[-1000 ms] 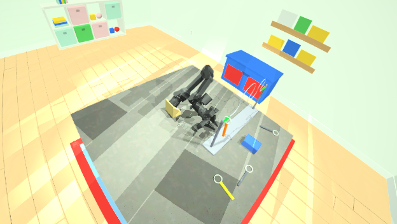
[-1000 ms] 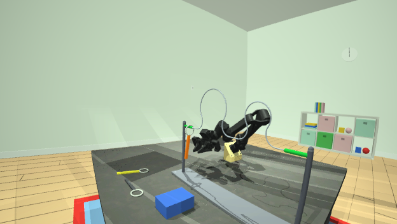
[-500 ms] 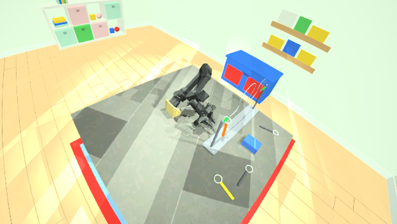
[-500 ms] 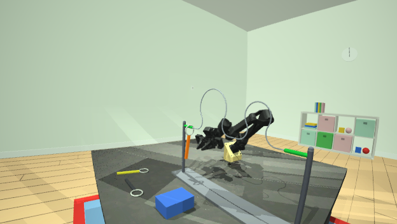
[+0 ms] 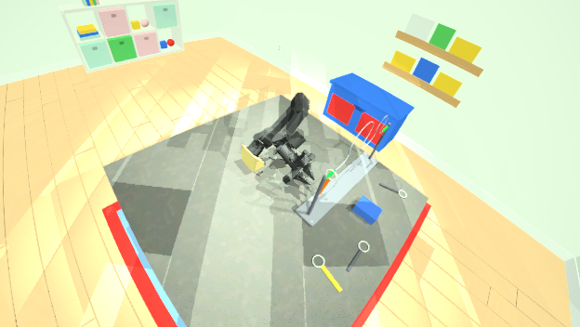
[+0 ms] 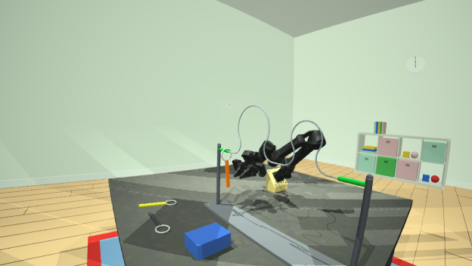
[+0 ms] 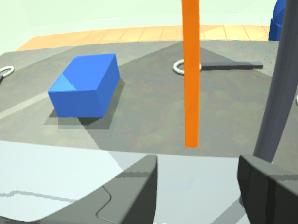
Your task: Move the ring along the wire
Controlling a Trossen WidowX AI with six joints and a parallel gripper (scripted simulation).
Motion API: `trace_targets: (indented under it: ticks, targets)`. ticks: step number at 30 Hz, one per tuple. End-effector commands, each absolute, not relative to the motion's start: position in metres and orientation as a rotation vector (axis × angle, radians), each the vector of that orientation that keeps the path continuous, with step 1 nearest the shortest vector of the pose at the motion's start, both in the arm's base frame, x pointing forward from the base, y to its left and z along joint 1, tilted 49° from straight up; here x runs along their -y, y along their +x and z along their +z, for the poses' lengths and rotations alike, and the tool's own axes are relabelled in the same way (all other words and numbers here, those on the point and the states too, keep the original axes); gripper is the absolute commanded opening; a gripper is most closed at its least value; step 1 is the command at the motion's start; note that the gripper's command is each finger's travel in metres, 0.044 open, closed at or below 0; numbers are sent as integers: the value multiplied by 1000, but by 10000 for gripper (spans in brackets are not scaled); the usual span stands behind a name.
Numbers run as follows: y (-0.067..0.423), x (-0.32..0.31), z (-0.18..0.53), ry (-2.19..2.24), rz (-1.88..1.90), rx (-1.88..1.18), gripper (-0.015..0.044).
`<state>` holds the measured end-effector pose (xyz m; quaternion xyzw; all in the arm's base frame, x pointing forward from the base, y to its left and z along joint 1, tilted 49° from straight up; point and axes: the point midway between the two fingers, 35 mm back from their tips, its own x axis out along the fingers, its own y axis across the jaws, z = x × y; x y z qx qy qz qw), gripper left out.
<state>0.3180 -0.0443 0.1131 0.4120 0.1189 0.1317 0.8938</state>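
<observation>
The ring (image 5: 331, 174) (image 6: 225, 152) hangs on the green wire part (image 6: 223, 150) beside the left post (image 6: 218, 174) (image 5: 313, 200). Its orange handle (image 6: 227, 174) (image 5: 323, 186) (image 7: 189, 56) hangs straight down. My gripper (image 6: 243, 174) (image 5: 299, 178) (image 7: 197, 165) is open and empty. It sits low, a short way back from the handle, which shows free ahead of the fingers in the wrist view. The grey wire (image 6: 254, 107) loops up and over to the other green part (image 6: 351, 180) (image 5: 386, 127) at the second post (image 6: 363, 223) (image 5: 377, 141).
A blue box (image 6: 207, 239) (image 5: 367, 209) (image 7: 87, 86) lies beside the grey base plate (image 6: 265, 234) (image 5: 344, 178). Spare rings lie on the table: a yellow-handled one (image 6: 153, 204) (image 5: 331, 278) and grey-handled ones (image 6: 156, 222) (image 5: 356, 256) (image 5: 392, 189). A yellow block (image 6: 276, 184) (image 5: 252, 159) sits under the arm.
</observation>
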Motion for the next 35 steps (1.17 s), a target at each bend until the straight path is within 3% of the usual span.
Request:
trace_targets:
  ticks: [1,7,12,35]
  targets:
    - [318,44,113,848,277,-247,160]
    - [274,54,115,857,274,-244,317]
    - [272,54,115,857,274,-243,440]
    - [272,54,115,857,274,-243,440]
